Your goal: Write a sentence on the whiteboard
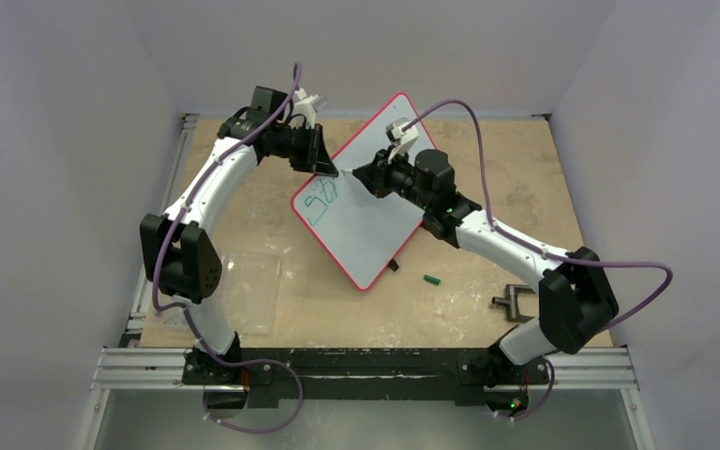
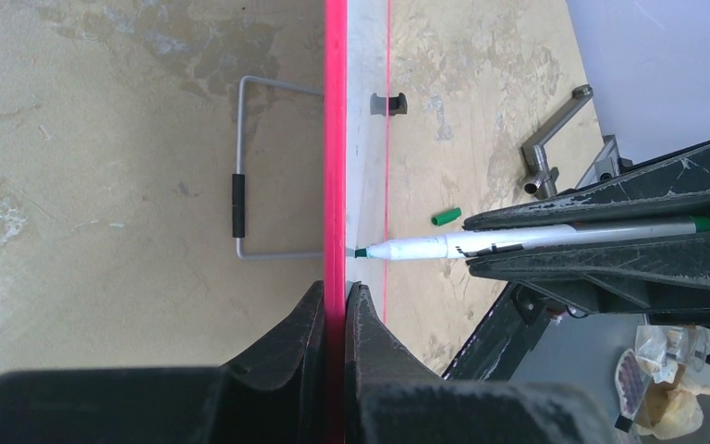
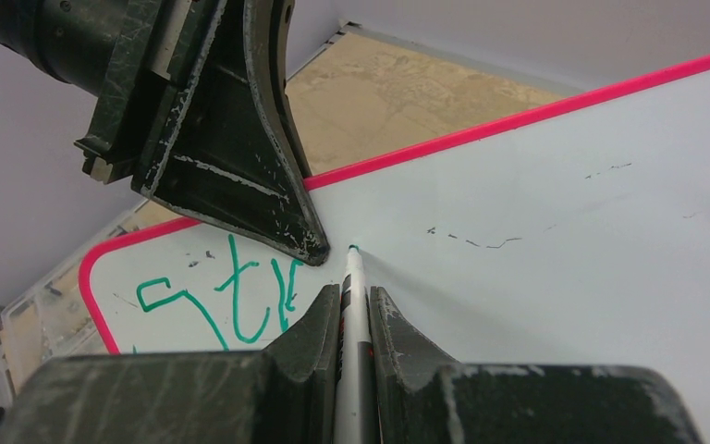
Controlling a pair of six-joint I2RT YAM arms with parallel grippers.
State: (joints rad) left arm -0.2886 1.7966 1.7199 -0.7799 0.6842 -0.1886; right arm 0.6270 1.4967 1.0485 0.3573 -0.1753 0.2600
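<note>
The whiteboard (image 1: 375,234), white with a red rim, is held tilted up on edge above the table. My left gripper (image 1: 330,171) is shut on its red rim (image 2: 336,185), one finger on each side. My right gripper (image 1: 367,174) is shut on a white marker (image 3: 354,277) with a green tip. The tip touches the board's face just right of my left gripper's finger (image 3: 240,157). The marker also shows in the left wrist view (image 2: 425,247). Of the sentence, only green letters reading "Str" (image 3: 231,296) show, near the board's left corner (image 1: 322,199).
A green marker cap (image 1: 431,278) lies on the table right of the board. A grey metal handle piece (image 1: 514,302) lies at the front right. A clear plastic sheet (image 1: 248,291) lies at the front left. A wire stand (image 2: 250,166) shows behind the board. Walls enclose the table.
</note>
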